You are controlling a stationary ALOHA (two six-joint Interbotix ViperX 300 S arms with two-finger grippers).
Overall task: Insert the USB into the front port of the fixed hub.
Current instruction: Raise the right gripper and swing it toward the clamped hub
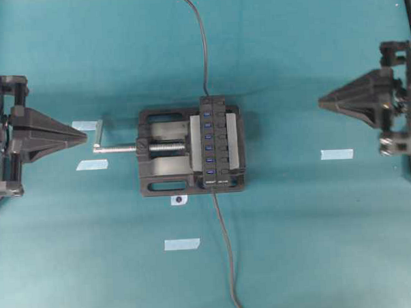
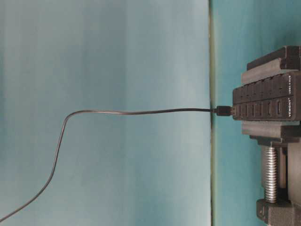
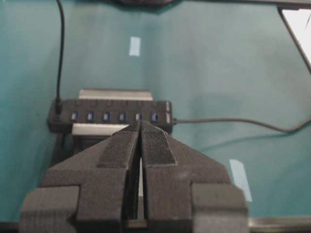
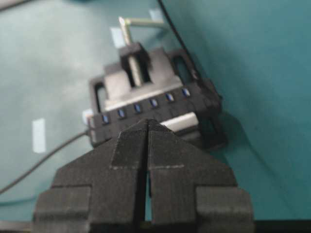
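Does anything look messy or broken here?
Nothing stands out. The fixed hub sits straight in the vise, the USB is plugged into its end port, and both grippers are shut and empty, well apart from it.

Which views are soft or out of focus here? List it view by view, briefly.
Overhead: evenly lit, the fixed hub slightly soft, its white print unreadable. Table-level: sharpest, print on the hub legible, the USB crisp at its end. Left wrist: the left gripper close and fairly sharp, white glare at the upper right corner. Right wrist: the right gripper fairly sharp, the vise slightly blurred.
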